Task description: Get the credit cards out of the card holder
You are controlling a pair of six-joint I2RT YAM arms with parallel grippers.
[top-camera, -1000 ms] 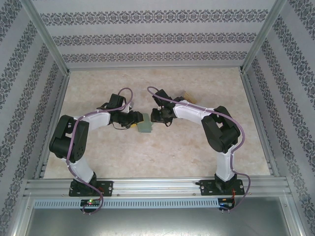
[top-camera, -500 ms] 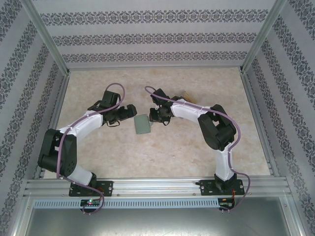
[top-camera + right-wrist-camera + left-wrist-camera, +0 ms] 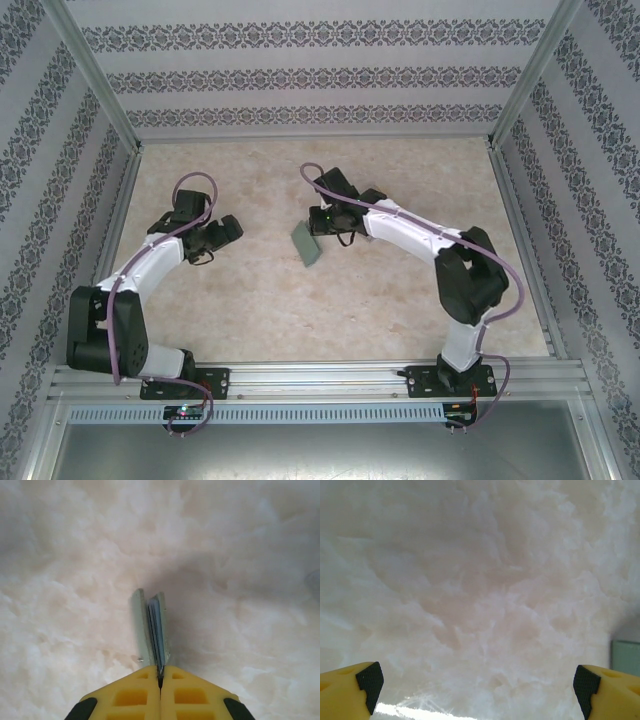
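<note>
The right hand is clenched on one edge of the card holder, holding it on edge and tilted over the table, near the middle and a little toward the far side. In the right wrist view the holder's sage leaf stands slightly apart from a thin bluish-grey stack pinched between the fingers. That stack may be the credit cards with the other leaf, though edge-on it is hard to tell card from lining. The left hand is released, fingers spread wide with nothing between them, over bare table well to the left of the holder.

The step in hand looks like presenting the holder so a card can be drawn. Next the left hand would need to come across, line up with the exposed card edges, close on a card alone and not the soft leaf, then pull along the slot against the right hand's clamp
</note>
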